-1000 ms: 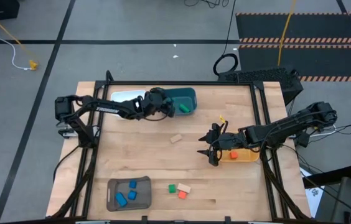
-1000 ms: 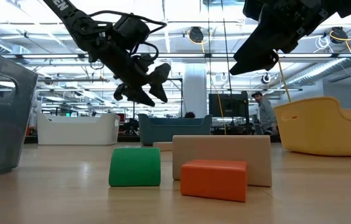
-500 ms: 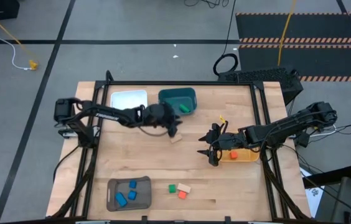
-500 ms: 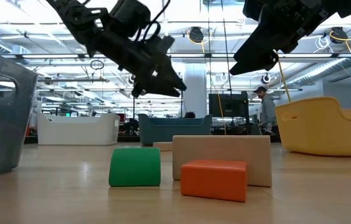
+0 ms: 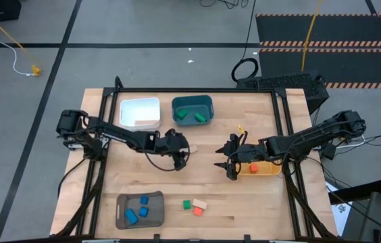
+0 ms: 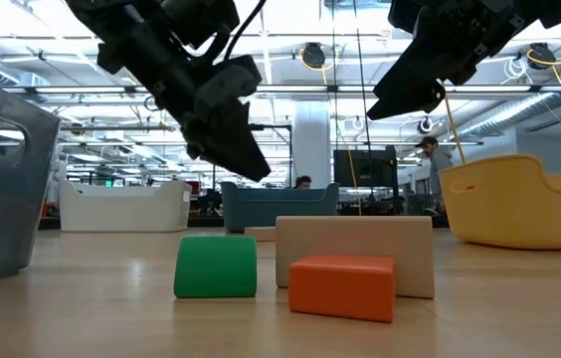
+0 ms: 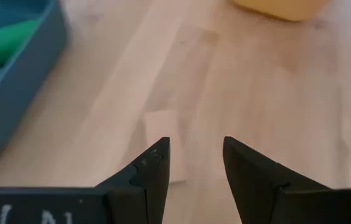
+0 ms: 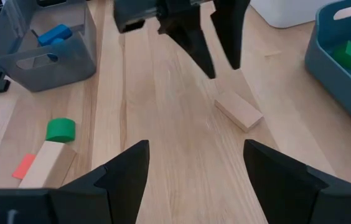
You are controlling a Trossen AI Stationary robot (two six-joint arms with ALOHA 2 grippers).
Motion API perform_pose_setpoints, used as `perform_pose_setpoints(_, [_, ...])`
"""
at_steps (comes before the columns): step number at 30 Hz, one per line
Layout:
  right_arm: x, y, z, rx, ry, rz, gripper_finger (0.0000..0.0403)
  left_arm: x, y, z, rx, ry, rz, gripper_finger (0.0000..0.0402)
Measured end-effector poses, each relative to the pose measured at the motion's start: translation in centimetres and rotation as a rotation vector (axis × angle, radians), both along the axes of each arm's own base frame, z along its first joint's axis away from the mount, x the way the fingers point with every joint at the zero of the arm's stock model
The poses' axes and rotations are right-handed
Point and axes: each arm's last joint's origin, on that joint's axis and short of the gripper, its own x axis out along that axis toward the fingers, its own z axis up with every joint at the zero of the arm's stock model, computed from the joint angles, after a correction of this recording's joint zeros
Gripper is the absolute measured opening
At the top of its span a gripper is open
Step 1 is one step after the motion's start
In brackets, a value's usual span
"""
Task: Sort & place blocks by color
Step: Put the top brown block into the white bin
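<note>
My left gripper [image 5: 182, 154] [image 7: 194, 146] is open and hovers over a tan brick [image 5: 192, 149] [image 7: 162, 132] that lies flat near the table's middle, its fingers still well above it. My right gripper [image 5: 225, 163] [image 8: 194, 180] is open and waits beside the yellow bin [image 5: 263, 169]. A green block [image 5: 186, 204], a tan brick [image 5: 200, 203] and a red-orange block [image 5: 197, 211] lie together near the table's near edge. Green blocks [image 5: 192, 116] lie in the teal bin, blue ones [image 5: 136, 209] in the grey bin.
The white bin [image 5: 140, 113] and the teal bin [image 5: 207, 104] stand along the far edge, and the grey bin [image 5: 119, 210] stands near the near-left corner. The yellow bin holds a red-orange block [image 5: 252, 167]. Bare wood lies between the two grippers and the near blocks.
My left gripper has swung away from the teal bin toward the table's middle and near side, and has come down over the lone tan brick. My right arm has kept still. No block has moved.
</note>
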Motion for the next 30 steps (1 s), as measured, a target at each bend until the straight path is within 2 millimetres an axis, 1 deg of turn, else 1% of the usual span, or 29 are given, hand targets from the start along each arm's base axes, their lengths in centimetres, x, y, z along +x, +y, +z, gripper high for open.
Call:
perform_pose_setpoints(5, [0.0, 0.0, 0.0, 0.0, 0.0, 0.0, 0.0251, -0.1, 0.0, -0.1, -0.017, 0.003, 0.033, 0.0183])
perform_pose_setpoints(8, [0.0, 0.0, 0.0, 0.0, 0.0, 0.0, 0.0251, 0.0, 0.0, -0.6, -0.011, 0.024, 0.029, 0.0209])
perform_pose_setpoints(14, [0.0, 0.0, 0.0, 0.0, 0.001, 0.0, 0.0251, 0.6, -0.1, -2.9, -0.029, 0.075, 0.052, 0.0249])
perform_pose_setpoints(18, [0.0, 0.0, 0.0, 0.0, 0.001, 0.0, 0.0251, 0.8, 0.3, -3.4, -0.019, 0.079, 0.069, 0.0258])
perform_pose_setpoints(22, [0.0, 0.0, 0.0, 0.0, 0.001, 0.0, 0.0251, 1.0, 0.9, -3.9, -0.006, 0.081, 0.081, 0.026])
perform_pose_setpoints(30, [0.0, 0.0, 0.0, -0.004, 0.001, 0.002, 0.0251, 1.4, 1.5, -6.0, -0.008, 0.112, 0.102, 0.026])
